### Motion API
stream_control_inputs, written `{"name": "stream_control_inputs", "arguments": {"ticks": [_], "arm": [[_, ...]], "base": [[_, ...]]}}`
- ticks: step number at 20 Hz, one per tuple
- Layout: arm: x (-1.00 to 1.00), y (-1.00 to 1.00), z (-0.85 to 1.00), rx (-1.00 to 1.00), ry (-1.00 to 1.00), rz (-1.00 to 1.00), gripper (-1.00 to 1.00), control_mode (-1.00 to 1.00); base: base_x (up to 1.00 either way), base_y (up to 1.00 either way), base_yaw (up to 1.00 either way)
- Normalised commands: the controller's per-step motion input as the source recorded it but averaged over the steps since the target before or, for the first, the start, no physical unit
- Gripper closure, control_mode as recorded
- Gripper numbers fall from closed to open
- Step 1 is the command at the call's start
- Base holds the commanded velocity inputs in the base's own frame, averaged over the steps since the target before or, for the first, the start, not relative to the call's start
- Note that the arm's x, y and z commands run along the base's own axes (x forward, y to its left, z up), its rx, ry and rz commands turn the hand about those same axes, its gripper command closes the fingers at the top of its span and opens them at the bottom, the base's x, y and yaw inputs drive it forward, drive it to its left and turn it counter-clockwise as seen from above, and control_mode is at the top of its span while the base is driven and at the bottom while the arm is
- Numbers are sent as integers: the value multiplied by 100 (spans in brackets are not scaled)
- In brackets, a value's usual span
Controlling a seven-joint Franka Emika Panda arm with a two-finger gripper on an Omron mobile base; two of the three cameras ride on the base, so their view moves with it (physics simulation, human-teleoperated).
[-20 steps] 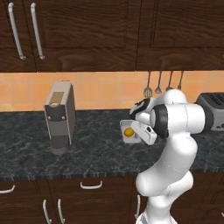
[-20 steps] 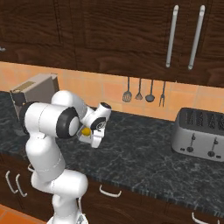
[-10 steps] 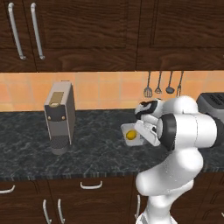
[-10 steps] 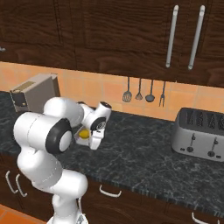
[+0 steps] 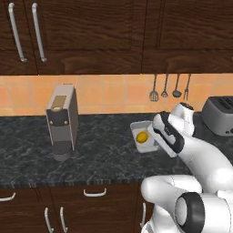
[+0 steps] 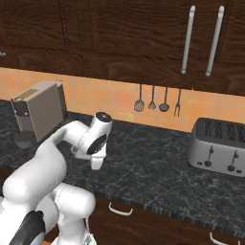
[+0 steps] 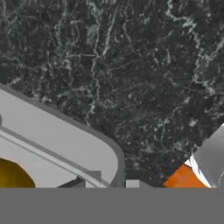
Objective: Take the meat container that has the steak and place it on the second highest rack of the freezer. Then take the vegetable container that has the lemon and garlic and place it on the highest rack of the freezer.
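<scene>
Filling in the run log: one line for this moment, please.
phase: carry | jaws: shut on vegetable container rim | contents: lemon | location: above counter

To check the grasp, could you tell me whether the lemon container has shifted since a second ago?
Yes, slightly: the lemon container is now a bit farther right of the coffee machine.

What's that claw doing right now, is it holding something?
Claw: closed on the rim of the grey container with the lemon in it.

dark marble counter, coffee machine, toaster
</scene>
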Motion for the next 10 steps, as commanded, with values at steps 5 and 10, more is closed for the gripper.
{"name": "stream_control_inputs", "arguments": {"ticks": [5,10], "arm": [[-93,2,90,-1,-15,0,100,-100],[-84,-7,100,0,-4,0,100,-100]], "base": [[0,0,0],[0,0,0]]}}
